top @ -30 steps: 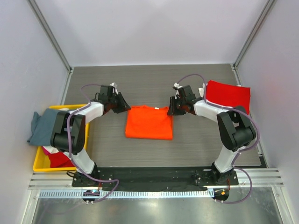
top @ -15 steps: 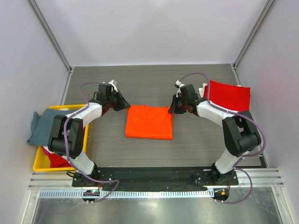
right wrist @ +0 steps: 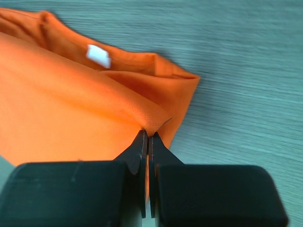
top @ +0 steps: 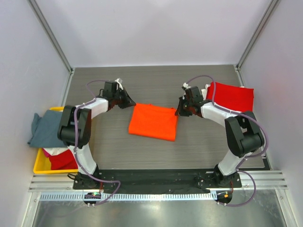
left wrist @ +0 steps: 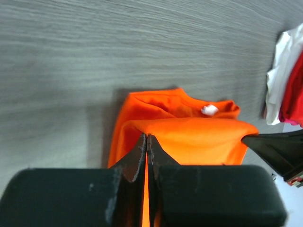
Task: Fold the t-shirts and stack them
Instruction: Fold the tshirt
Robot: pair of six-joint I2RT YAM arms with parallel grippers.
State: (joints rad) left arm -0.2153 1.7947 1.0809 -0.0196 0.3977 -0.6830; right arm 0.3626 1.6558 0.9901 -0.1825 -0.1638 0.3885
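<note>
The bright orange t-shirt (top: 153, 122) lies folded in the middle of the table. My left gripper (top: 131, 105) is shut on its far left corner; the left wrist view shows the orange cloth (left wrist: 189, 137) pinched between the jaws (left wrist: 147, 138). My right gripper (top: 178, 112) is shut on its far right corner, with orange cloth (right wrist: 71, 113) lifted at the jaw tips (right wrist: 149, 135). A deep red t-shirt (top: 231, 97) lies folded at the right. A grey-blue t-shirt (top: 45, 128) hangs over the yellow bin.
The yellow bin (top: 41, 166) at the left edge holds red and pink-white clothes (top: 59, 158). White and red cloth (left wrist: 288, 75) shows at the right of the left wrist view. Grey walls close in the table on three sides.
Both grippers have moved slightly right, the left one also toward the far side, drawing the orange shirt's far edge with them; the shirt now sits skewed.
</note>
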